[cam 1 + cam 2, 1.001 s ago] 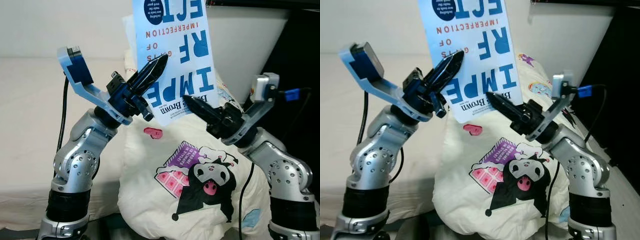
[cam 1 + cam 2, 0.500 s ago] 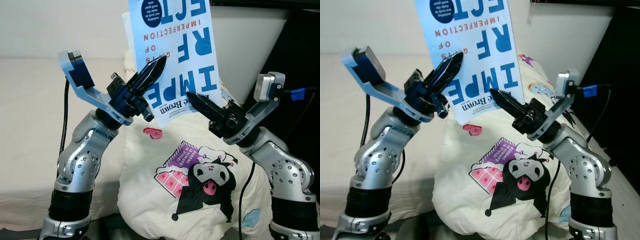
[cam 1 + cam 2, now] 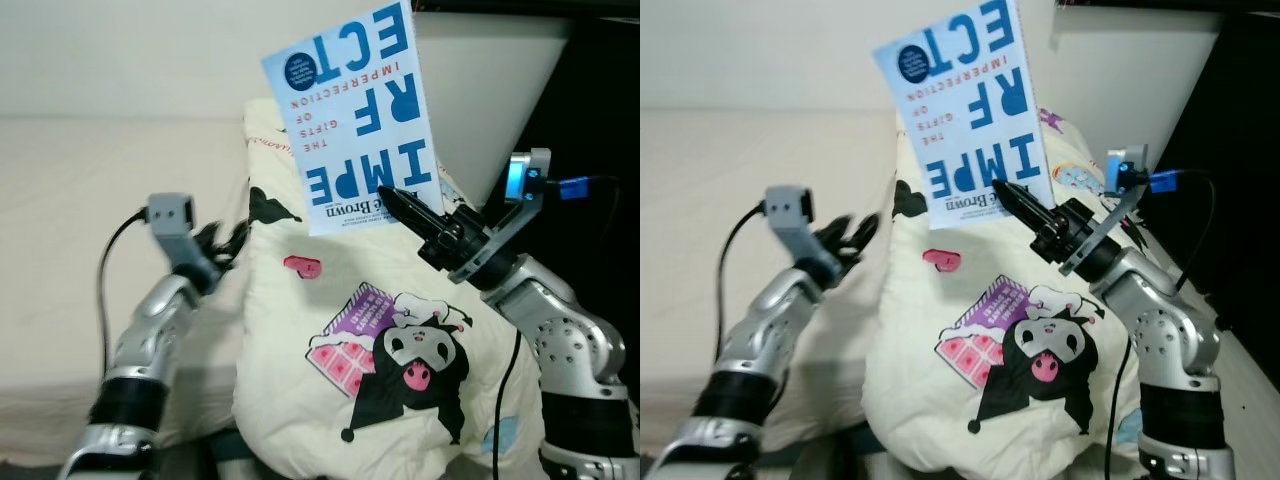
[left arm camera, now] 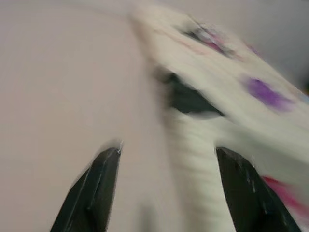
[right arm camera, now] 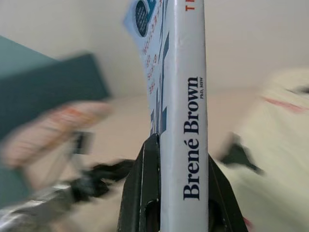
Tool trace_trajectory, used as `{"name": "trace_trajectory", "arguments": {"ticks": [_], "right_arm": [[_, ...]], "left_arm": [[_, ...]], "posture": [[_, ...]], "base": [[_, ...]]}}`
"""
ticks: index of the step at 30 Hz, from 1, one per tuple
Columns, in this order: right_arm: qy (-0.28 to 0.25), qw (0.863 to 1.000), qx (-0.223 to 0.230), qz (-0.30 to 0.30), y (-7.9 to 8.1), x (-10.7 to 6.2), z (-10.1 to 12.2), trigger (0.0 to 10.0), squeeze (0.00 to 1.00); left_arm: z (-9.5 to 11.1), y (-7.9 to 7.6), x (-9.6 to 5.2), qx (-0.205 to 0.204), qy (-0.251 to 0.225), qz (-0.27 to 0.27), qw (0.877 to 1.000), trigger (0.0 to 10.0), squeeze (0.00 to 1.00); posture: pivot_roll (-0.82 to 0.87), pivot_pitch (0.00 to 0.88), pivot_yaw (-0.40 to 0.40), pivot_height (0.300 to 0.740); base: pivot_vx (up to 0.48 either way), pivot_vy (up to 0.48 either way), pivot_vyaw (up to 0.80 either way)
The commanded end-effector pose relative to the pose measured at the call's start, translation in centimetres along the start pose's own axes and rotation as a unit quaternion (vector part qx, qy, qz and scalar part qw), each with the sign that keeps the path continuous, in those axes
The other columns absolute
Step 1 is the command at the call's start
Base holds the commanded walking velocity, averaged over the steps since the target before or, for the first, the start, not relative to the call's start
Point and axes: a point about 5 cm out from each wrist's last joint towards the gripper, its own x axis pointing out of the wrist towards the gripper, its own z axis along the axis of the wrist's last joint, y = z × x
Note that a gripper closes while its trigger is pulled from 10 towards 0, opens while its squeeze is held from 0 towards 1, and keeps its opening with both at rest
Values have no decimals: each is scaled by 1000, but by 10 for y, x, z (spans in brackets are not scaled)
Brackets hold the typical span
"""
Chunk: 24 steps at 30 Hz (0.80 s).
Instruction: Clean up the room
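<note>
Above the pillow: book point(image 3: 360, 120), held in the air upside down, long axis rising up and a little tilted.
Pillow point(image 3: 400, 340): large, cream with cartoon prints, lying between the arms.
Right gripper point(image 3: 408, 207): clenched on the book's lower edge; spine sits between the two fingers point(image 5: 147, 193).
Left gripper point(image 3: 852, 235): fingers spread, holding nothing, low beside the pillow, well apart from the book.
Nearer arm: right one, which alone carries the book.

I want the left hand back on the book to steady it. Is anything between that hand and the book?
Nothing visible blocks it. The left hand hangs open, low beside the cream cartoon-print pillow; only open air lies between it and the light-blue paperback book, which the right hand grips by its lower corner.
</note>
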Motion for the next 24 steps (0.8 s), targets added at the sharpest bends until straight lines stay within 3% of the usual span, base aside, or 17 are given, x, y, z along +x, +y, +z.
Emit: {"name": "trace_trajectory", "arguments": {"ticks": [1,2,3,9,14,20,24], "right_arm": [[9,1000,-13,-22,-4,-2,-6,0,0],[20,999,-15,-29,-6,-4,-11,0,0],[24,999,-11,-35,-7,-6,-15,0,0],[21,999,-2,-41,-8,-9,-20,0,0],[12,999,0,-47,-10,-12,-23,0,0],[11,998,-6,-55,-11,-12,-25,0,0],[13,998,-4,-61,-12,-15,-29,0,0]], "left_arm": [[-17,26,-8,2,27,67,997,10000,1000],[-24,39,-13,-4,39,98,994,10000,1000],[-29,46,-16,-13,44,111,993,10000,0],[-37,52,-20,-21,52,117,992,10000,0],[-51,45,-17,12,97,117,988,10000,0],[-61,41,-19,25,92,109,990,10000,0],[-67,37,-22,12,90,92,992,10000,0]], "posture": [[0,14,-49,492],[0,14,-49,492],[1,14,-49,497],[2,14,-50,506],[3,13,-48,526],[-4,12,-41,545],[-4,13,-39,564]], "base": [[0,0,0],[0,0,0],[0,0,0],[0,0,0],[-480,0,0],[-80,0,0],[0,0,0]]}}
